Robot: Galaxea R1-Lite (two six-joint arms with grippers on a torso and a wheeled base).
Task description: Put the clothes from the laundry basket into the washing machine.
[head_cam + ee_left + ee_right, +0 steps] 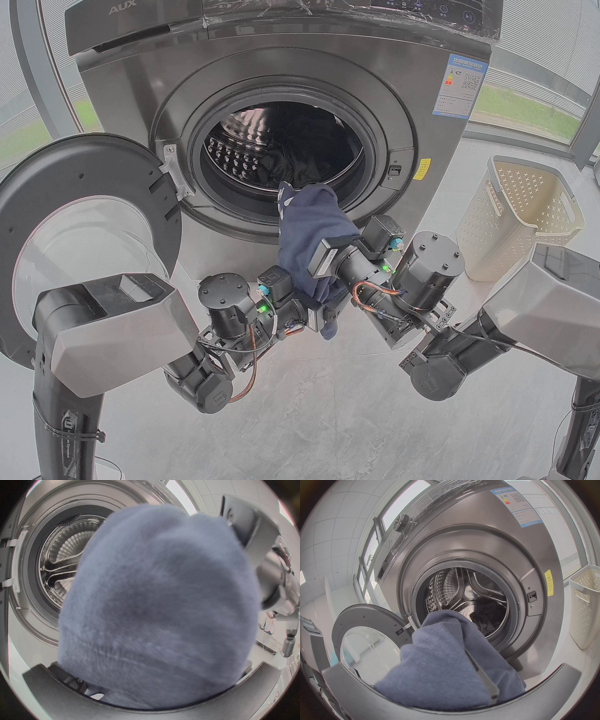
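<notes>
Steel-grey washing machine (431, 156) stands with its door (81, 169) swung wide to the left and dark clothes (306, 150) in the drum. The cream laundry basket (481, 231) sits just beside it on the right. A navy garment (309, 225) is held up before the opening, draped over the left gripper (317, 317) and right gripper (482, 680) (the right claw is clamped on it, the left is open).

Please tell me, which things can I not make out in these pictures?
- Left gripper: the garment covers its fingertips in the head and left wrist views, though enough shows to tell that it is open.
- Basket bottom: hidden behind its own wall in the head view, cut off by the edge in the right wrist view.
- Dark clothes in the drum: too dark to count.
</notes>
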